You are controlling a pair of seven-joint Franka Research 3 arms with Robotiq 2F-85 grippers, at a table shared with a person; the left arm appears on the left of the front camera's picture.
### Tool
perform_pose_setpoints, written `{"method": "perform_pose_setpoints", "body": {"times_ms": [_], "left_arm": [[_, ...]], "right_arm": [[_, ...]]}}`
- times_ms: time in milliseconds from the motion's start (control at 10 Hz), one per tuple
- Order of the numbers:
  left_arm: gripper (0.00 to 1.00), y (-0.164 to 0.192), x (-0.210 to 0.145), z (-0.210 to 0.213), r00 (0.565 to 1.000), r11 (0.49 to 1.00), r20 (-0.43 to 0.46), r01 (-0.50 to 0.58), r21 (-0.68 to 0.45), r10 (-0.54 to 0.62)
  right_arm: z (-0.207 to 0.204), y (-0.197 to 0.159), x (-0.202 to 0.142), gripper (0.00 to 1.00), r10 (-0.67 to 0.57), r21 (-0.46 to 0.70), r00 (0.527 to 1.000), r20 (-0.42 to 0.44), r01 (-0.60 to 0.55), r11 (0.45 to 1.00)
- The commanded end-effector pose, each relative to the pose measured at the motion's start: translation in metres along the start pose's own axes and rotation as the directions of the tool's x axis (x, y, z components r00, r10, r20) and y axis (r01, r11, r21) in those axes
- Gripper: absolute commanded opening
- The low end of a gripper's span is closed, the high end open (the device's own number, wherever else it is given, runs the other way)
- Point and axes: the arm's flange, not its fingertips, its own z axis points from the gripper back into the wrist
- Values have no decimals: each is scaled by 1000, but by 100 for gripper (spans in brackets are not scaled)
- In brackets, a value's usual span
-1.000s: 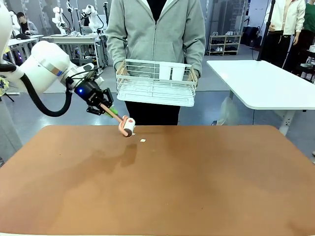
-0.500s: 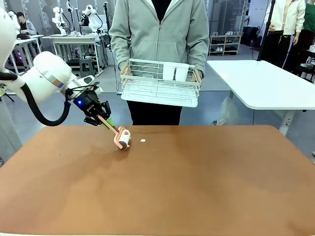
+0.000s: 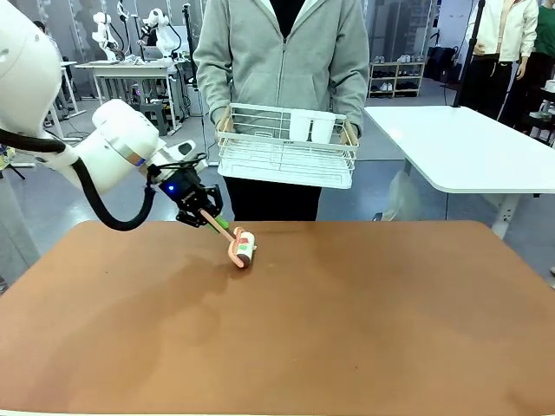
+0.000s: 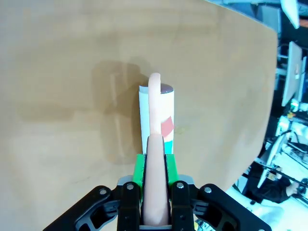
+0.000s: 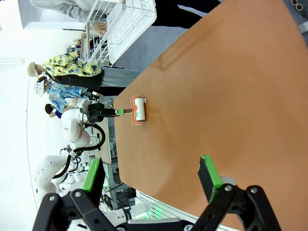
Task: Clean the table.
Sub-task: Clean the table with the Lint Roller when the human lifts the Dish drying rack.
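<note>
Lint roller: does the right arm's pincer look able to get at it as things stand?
Probably yes for the roll, not the handle. The right pincer hangs open, with bare table between it and the lint roller; the left pincer is shut on its handle.

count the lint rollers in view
1: the lint roller, its handle held by the left gripper, its head near the table's far edge. None looks hidden.

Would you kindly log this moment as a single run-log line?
left gripper: shut on lint roller | roller head: on table, far side | right gripper: open, above table | person: holding wire basket
</note>
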Motion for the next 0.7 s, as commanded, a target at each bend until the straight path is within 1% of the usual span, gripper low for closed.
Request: {"method": "perform_pose_setpoints", "body": {"times_ms": [0, 100, 400, 500, 600], "left_arm": [[21, -2, 6, -31, 999, 1000, 52, -8, 29, 7], [21, -13, 11, -35, 998, 1000, 62, -12, 28, 10], [21, -36, 21, -37, 999, 1000, 45, 19, -5, -18], [21, -44, 23, -27, 998, 999, 64, 29, -15, -28], [21, -50, 25, -9, 997, 1000, 78, -14, -25, 16]], "right_arm": [[1, 2, 0, 100, 1, 17, 1000, 3, -1, 1000], [1, 2, 0, 100, 1, 17, 1000, 3, -1, 1000], [1, 2, 0, 100, 1, 17, 1000, 3, -1, 1000], [1, 2, 0, 100, 1, 17, 1000, 3, -1, 1000], [1, 2, 0, 100, 1, 17, 1000, 3, -1, 1000]]}}
